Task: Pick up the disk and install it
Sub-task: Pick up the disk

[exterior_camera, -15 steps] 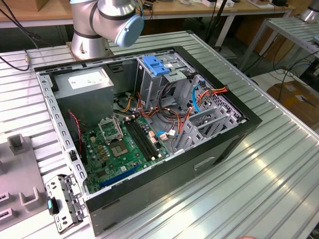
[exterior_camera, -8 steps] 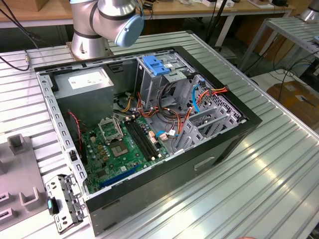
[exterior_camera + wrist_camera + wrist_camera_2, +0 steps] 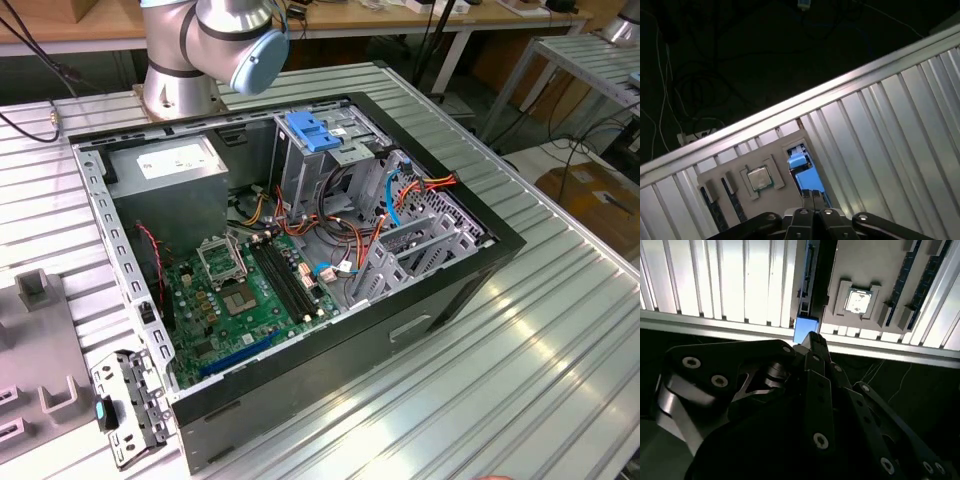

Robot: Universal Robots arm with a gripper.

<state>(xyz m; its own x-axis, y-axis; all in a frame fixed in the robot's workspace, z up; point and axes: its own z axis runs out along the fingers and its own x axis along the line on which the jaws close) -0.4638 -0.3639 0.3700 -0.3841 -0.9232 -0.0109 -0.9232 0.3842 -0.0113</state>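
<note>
The disk (image 3: 807, 177) stands on edge in a slot of a grey parts tray (image 3: 730, 172), showing a blue plastic end and a dark thin body (image 3: 815, 285). My gripper (image 3: 812, 194) hangs directly above that blue end (image 3: 802, 330), its black fingers drawn together to a narrow tip (image 3: 810, 337). I cannot tell whether the tips touch the disk. In the exterior view, the open computer case (image 3: 500, 250) lies on the ribbed table, with a metal drive cage (image 3: 340, 160) topped by a blue latch (image 3: 315, 130).
The tray also holds a processor chip (image 3: 758, 178) and dark memory sticks (image 3: 715, 202). It lies close to the table's edge (image 3: 790, 112), with dark floor and cables beyond. A loose metal bracket (image 3: 125, 405) lies at the exterior view's left, by the case.
</note>
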